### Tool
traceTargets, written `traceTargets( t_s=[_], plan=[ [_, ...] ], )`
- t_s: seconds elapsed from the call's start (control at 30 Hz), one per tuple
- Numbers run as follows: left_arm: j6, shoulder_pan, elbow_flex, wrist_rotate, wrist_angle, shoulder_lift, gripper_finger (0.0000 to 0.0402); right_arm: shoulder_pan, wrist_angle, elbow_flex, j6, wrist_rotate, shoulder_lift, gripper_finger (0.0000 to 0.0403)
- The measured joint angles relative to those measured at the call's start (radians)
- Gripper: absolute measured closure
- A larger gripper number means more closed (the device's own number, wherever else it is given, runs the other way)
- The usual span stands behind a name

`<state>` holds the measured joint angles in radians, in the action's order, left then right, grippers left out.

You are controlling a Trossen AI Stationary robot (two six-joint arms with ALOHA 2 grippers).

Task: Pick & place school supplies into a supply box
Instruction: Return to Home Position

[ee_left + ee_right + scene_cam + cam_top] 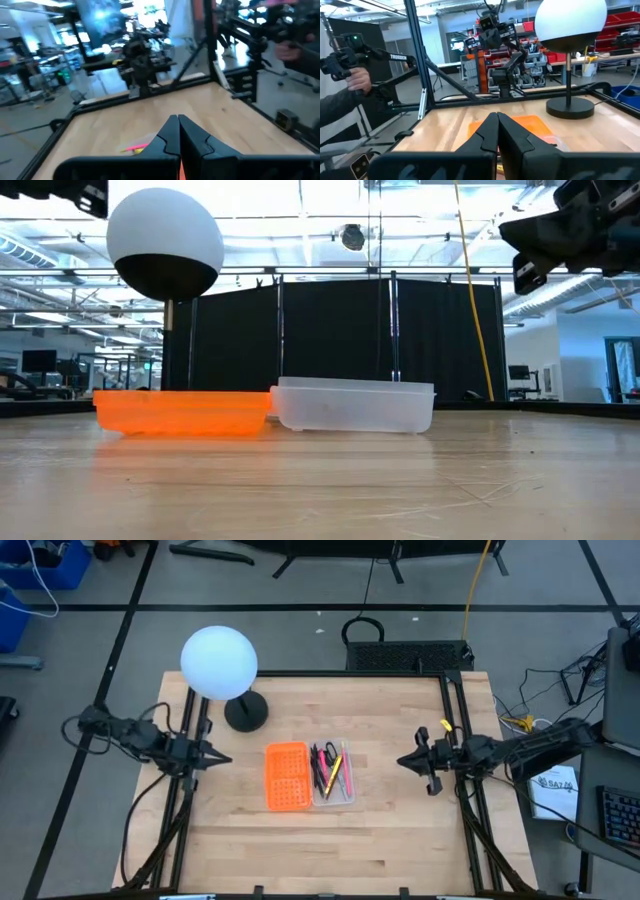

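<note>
The supply box lies open mid-table: its orange perforated half (pixel 286 776) on the left and its clear half (pixel 334 776) on the right, both resting on their bottoms; the orange half (pixel 182 412) and the clear half (pixel 353 407) also show in the low view. Pens, pencils and black-handled scissors (pixel 331 768) lie inside the clear half. My left gripper (pixel 226 760) hovers left of the box, shut and empty, fingertips together (pixel 178 119). My right gripper (pixel 402 762) hovers right of the box, shut and empty (pixel 497 116).
A white globe lamp (pixel 219 662) on a black round base (pixel 246 712) stands behind the box toward the far left. Black frame rails (pixel 453 740) edge the table on both sides. Bare wood lies in front of the box. A person's hand (pixel 359 77) shows beyond the table.
</note>
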<state>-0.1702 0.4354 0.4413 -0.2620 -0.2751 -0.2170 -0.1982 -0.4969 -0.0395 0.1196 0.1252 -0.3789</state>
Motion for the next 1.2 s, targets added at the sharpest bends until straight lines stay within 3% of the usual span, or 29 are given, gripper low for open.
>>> traceTargets(
  t_s=[0.07, 0.2, 0.37, 0.67, 0.8, 1.07, 1.2],
  plan=[
    [0.008, 0.027, -0.018, -0.055, 0.007, 0.032, 0.0401, 0.0, 0.042, 0.0, -0.005, 0.003, 0.029, 0.0403],
    [-0.043, 0.058, -0.057, -0.059, 0.093, 0.044, 0.0401, 0.0, 0.07, 0.002, -0.032, 0.001, 0.058, 0.0403],
    [-0.178, 0.059, -0.202, -0.053, 0.325, 0.043, 0.0401, 0.0, 0.022, 0.025, -0.042, -0.045, 0.058, 0.0403],
    [-0.168, -0.089, -0.369, -0.018, 0.501, 0.059, 0.0401, 0.0, 0.03, 0.025, -0.045, -0.049, 0.057, 0.0403],
    [-0.14, -0.192, -0.398, 0.11, 0.559, 0.085, 0.0401, 0.0, 0.031, 0.025, -0.04, -0.049, 0.057, 0.0403],
    [-0.018, -0.344, -0.403, 0.367, 0.403, 0.108, 0.0401, 0.0, 0.047, 0.025, -0.034, -0.049, 0.057, 0.0403],
    [-0.007, -0.367, -0.432, 0.392, 0.356, 0.109, 0.0401, 0.0, 0.064, 0.025, -0.026, -0.047, 0.057, 0.0403]
  ],
)
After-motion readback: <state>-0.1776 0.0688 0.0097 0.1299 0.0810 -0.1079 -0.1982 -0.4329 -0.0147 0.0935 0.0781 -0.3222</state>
